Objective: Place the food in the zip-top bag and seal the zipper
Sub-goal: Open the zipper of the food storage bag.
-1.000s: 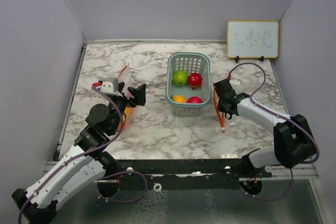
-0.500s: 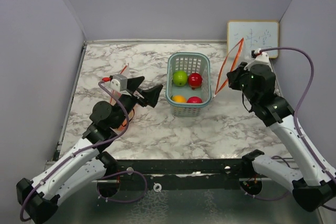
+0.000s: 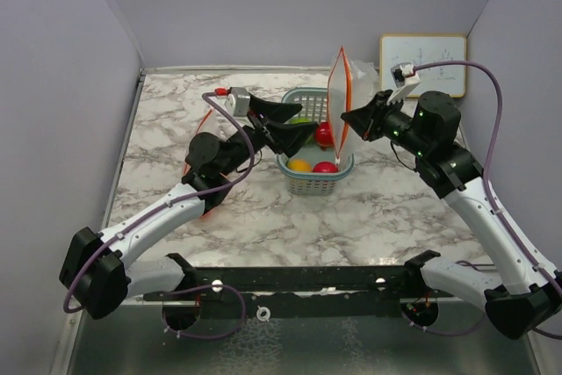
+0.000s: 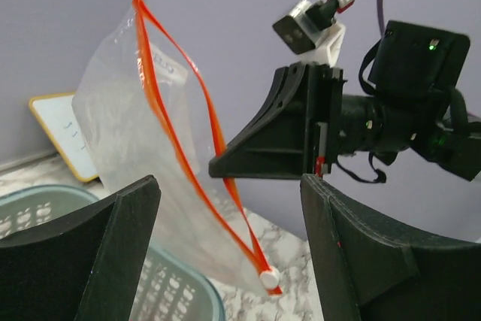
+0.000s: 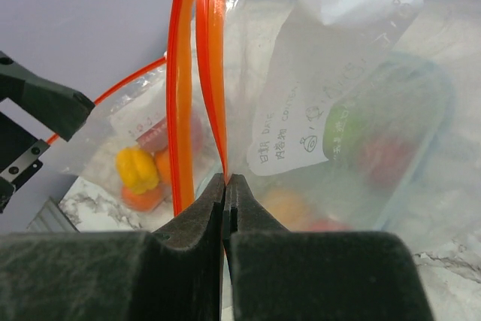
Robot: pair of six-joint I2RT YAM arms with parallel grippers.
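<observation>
Above the teal basket [image 3: 316,183], the right gripper [image 3: 347,118] pinches the upright zip-top bag [image 3: 337,98] by its orange zipper. The left gripper [image 3: 309,120], jaws spread, faces it from the basket's left. Toy fruits [image 3: 326,133] lie in the basket.

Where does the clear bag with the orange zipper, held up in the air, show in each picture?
Top external: bag upright near centre, overlapping the teal basket's right rim.
Left wrist: bag left of centre, the basket's rim below it.
Right wrist: bag fills most of the frame, zipper edge pinched in the right hand.
Shared landmark: the basket, blurred behind the bag in the right wrist view.
</observation>
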